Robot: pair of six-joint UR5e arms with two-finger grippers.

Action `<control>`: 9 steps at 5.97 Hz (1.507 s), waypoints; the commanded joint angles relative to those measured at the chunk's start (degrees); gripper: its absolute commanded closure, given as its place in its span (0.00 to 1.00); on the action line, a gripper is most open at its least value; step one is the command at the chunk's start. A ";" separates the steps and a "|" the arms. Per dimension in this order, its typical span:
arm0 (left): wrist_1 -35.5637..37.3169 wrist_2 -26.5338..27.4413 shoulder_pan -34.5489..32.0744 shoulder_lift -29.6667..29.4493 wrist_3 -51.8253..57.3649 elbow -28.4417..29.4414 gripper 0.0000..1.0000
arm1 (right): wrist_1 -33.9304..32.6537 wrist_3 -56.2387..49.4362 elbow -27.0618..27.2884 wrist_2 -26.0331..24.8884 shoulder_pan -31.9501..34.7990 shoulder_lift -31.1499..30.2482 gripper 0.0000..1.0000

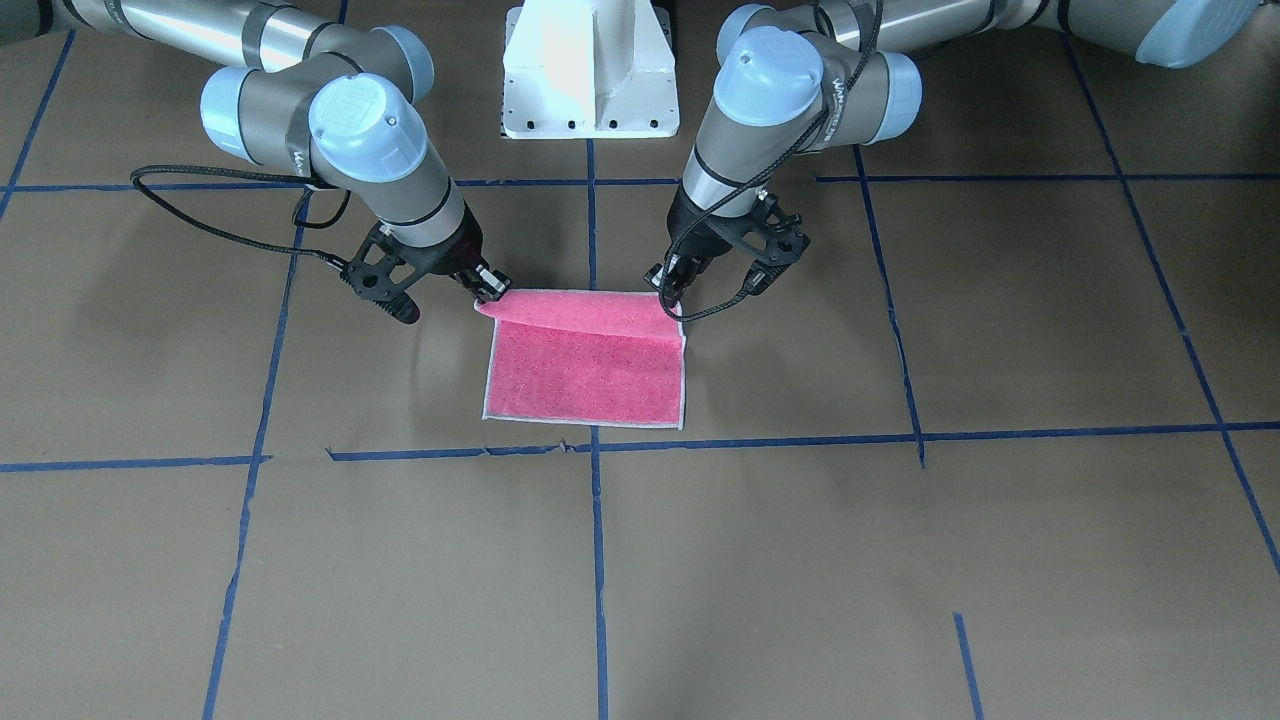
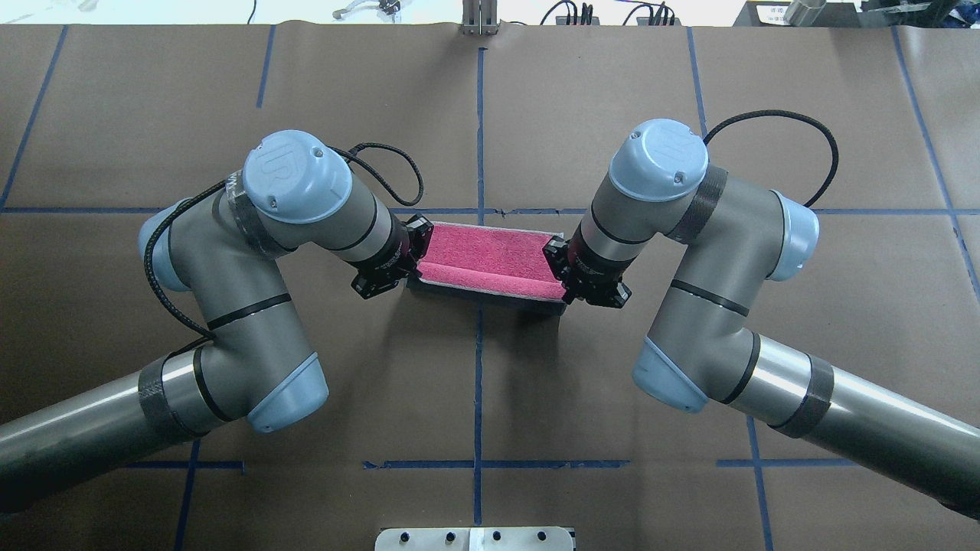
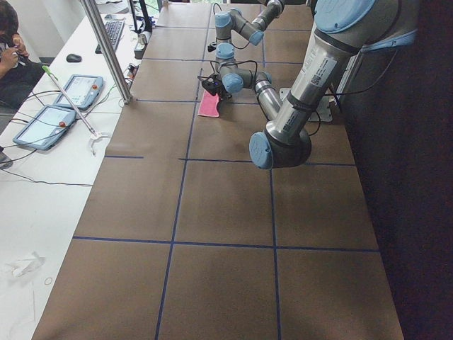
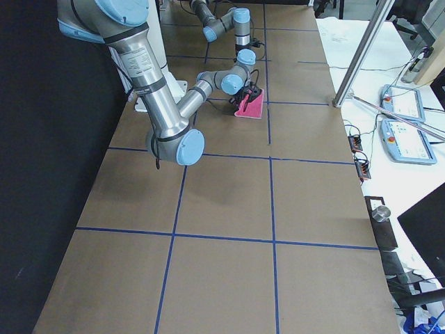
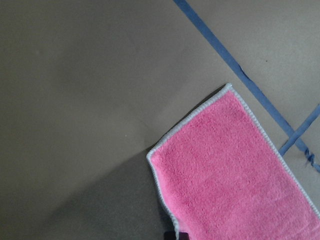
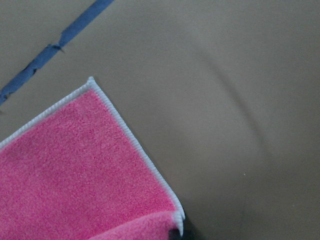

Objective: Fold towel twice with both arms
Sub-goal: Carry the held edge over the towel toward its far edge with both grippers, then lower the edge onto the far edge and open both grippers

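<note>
Fold 1 | left hand [image 1: 668,296] and right hand [image 1: 490,290] each pinch 1 corner of small pink terry towel [image 1: 585,375] | we should carry both level, landing edges flush.

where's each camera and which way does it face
Front: across table, facing robot; right arm, left arm, towel.
Overhead: behind robot, looking down; both arms.
Exterior left: table's end; left arm near.
Exterior right: opposite end; right arm near.
Left wrist: down onto towel corner; no arm.
Right wrist: same, other corner.
Shared: towel in all.
</note>
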 commanded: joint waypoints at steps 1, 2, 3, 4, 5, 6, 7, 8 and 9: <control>-3.91 0.08 0.04 -0.09 -2.66 2.77 0.99 | 0.01 0.01 -2.52 0.22 0.00 1.50 1.00; -7.68 0.08 0.12 0.00 -4.16 5.23 0.99 | 0.09 0.01 -3.84 0.22 -0.01 2.47 1.00; -7.81 0.17 0.04 -0.61 -4.52 5.51 0.99 | 0.09 0.09 -4.37 0.31 0.08 3.35 1.00; -8.16 0.17 -0.05 -1.14 -6.26 6.39 0.99 | 0.09 0.01 -5.60 0.31 0.17 4.40 1.00; -9.29 0.17 -0.14 -1.49 -7.59 7.26 0.99 | 0.18 0.01 -8.13 0.57 0.52 6.32 1.00; -10.26 0.17 -0.92 -1.49 -8.99 7.80 0.99 | 0.18 0.01 -8.42 1.62 1.39 6.43 1.00; -10.97 0.26 -1.54 -2.01 -10.14 8.41 0.99 | 0.18 -0.08 -8.68 1.98 2.01 6.43 1.00; -12.19 0.26 -2.15 -2.46 -11.71 9.46 0.99 | 0.18 -0.08 -9.12 2.07 2.71 6.52 1.00; -12.38 0.26 -2.42 -2.46 -11.82 9.73 0.99 | 0.18 -0.08 -9.47 2.16 2.89 6.43 1.00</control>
